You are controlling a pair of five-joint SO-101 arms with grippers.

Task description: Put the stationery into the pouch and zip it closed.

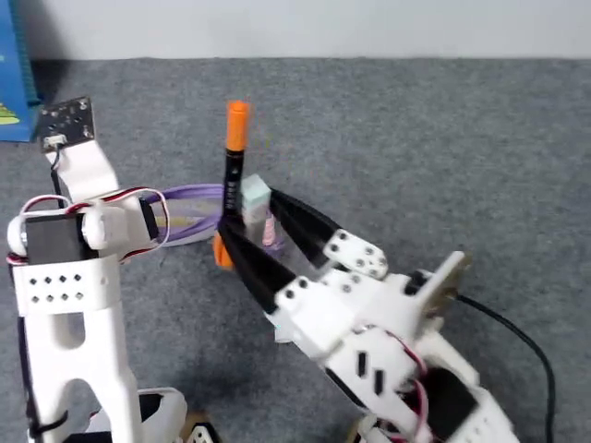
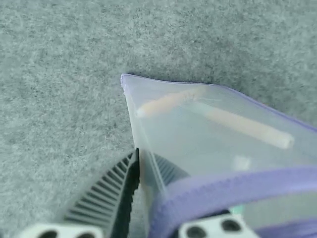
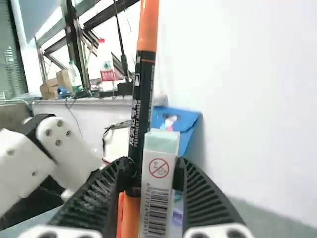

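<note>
My right gripper (image 1: 249,217) is shut on an orange and black marker (image 1: 235,148) and a white eraser (image 1: 254,198) with a mint end, held side by side. The right wrist view shows the marker (image 3: 144,64) upright beside the eraser (image 3: 159,168), both clamped in that gripper (image 3: 151,168). Just to their left lies the clear pouch (image 1: 189,208) with a purple zip band. My left gripper (image 2: 141,163) is shut on the pouch (image 2: 198,139) at its open edge. Two pale stick shapes (image 2: 247,126) show through its wall.
Grey carpet (image 1: 416,138) covers the table. A blue box (image 1: 14,74) stands at the far left back edge. A black cable (image 1: 517,332) trails from the right arm on the near right side.
</note>
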